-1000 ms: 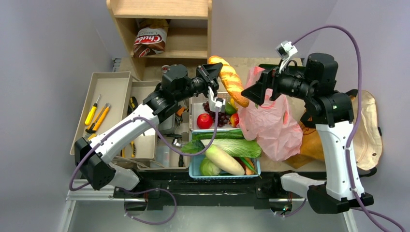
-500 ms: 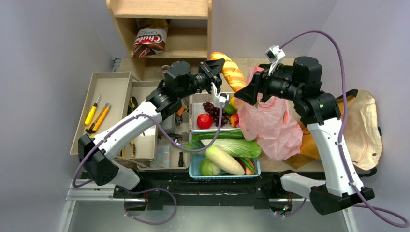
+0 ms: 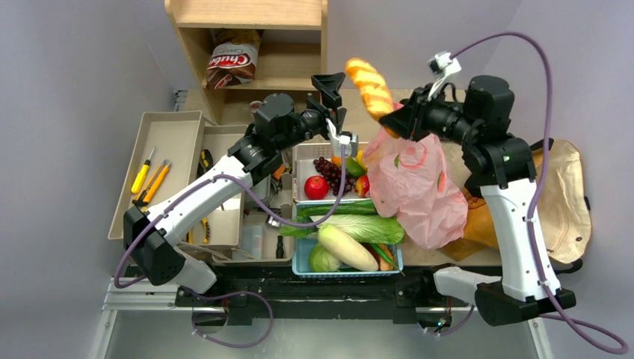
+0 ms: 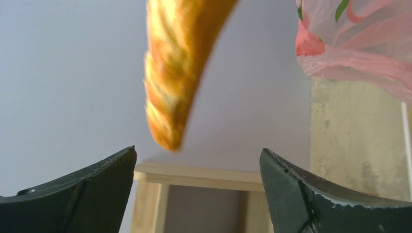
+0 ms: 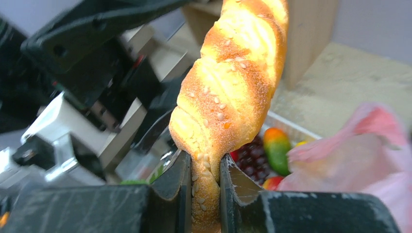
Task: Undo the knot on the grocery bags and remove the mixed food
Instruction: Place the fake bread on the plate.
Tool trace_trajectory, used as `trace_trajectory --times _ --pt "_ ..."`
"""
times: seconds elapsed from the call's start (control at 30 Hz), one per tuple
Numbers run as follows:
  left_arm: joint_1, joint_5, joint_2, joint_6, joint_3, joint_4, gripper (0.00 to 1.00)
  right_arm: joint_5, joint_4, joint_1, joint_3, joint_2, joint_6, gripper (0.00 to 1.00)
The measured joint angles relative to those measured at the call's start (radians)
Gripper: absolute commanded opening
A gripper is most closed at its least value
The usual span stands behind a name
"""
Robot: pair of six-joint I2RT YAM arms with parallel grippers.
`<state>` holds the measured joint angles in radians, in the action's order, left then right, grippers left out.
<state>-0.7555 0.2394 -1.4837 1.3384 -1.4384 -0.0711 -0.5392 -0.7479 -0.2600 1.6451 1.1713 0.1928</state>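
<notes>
Bread loaf [image 3: 368, 84] in right pincer [image 5: 203, 167], left pincer [image 4: 197, 149] beside it (apart), bag [image 3: 419, 187] right of fruit tray [image 3: 298, 176], shelf [image 3: 247, 13] behind.

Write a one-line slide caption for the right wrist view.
Right hand clamped on one end of a golden twisted sesame-seeded bread loaf, thin pink plastic bag at the frame's right.

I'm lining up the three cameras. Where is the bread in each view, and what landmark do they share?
Top external: bread at upper middle of the picture, just up-left of the pink bag.
Left wrist: bread comes down from the top edge, left of centre.
Right wrist: bread at centre, its lower end pinched by the right gripper.
Shared landmark: the pink bag.
</notes>
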Motion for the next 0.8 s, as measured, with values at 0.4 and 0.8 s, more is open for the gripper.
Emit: trace_trajectory --times 0.4,0.8 --pt "0.002 0.085 0.044 -0.469 -0.011 0.163 1.00 0.315 -0.008 0.318 0.398 0.337 -0.132 0.00" --pt "0.000 0.115 0.045 -0.585 -0.006 0.185 1.00 0.478 -0.112 0.477 0.524 0.719 -0.230 0.00"
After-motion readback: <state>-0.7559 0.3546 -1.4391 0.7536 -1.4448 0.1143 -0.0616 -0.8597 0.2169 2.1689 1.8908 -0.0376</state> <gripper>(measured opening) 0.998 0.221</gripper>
